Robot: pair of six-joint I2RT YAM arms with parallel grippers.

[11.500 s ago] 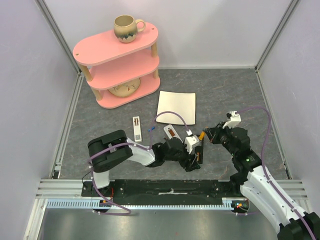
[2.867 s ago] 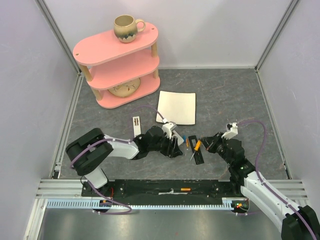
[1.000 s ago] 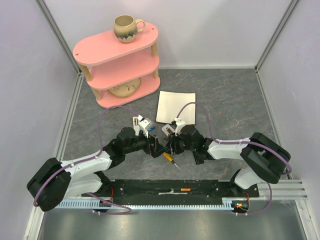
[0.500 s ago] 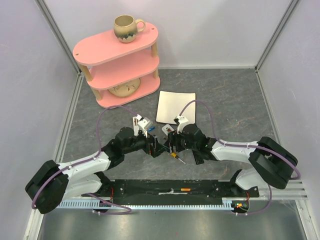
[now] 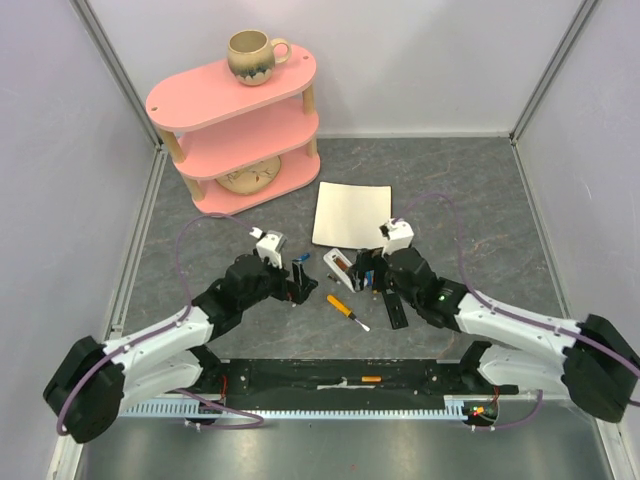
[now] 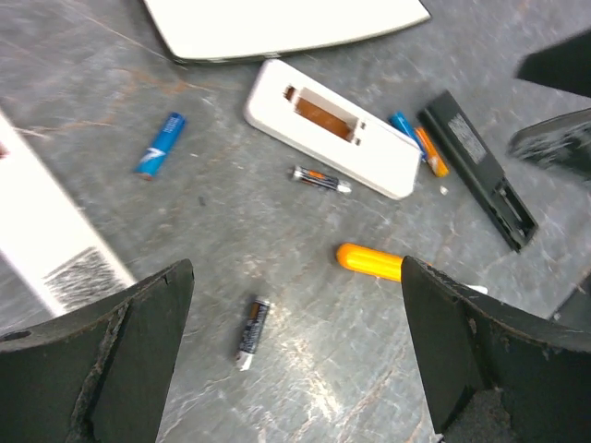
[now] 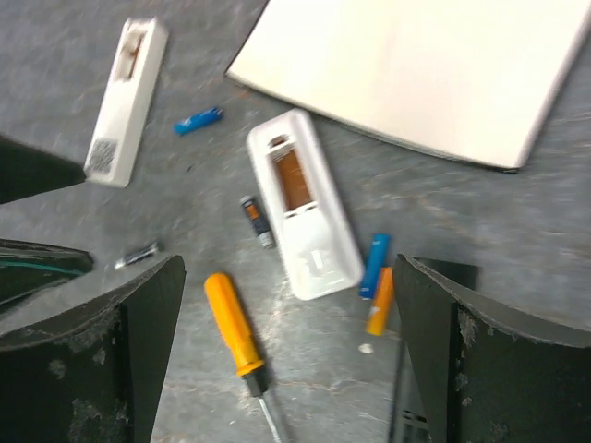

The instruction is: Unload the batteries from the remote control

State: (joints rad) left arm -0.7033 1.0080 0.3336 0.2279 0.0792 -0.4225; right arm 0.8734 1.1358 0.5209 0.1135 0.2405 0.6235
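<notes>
Both arms hang low over the grey table (image 5: 470, 200), each tool spread wide with nothing between its fingers: the left gripper (image 6: 295, 269) and the right gripper (image 7: 288, 263). Nearest the bases lies the orange-handled screwdriver (image 5: 343, 307). Around it the batteries (image 7: 257, 221) lie loose on the table. A near black cell (image 6: 250, 330) is alone toward the left. A second black cell (image 6: 321, 178) is just beside the white remote (image 6: 332, 129). A blue cell (image 7: 376, 263) and an orange cell (image 7: 379, 300) lie side by side along that remote's other flank (between it and the black remote (image 6: 478, 171)). A lone blue cell (image 6: 161, 145) lies between the white remote and a second white remote (image 7: 129, 92). The white remote's bay is open, its floor brown. Farther back sits a white square board (image 5: 352, 214), then the pink shelf (image 5: 190, 100), with a mug (image 5: 252, 55) on top and a bowl (image 5: 250, 178) on its lowest tier.
</notes>
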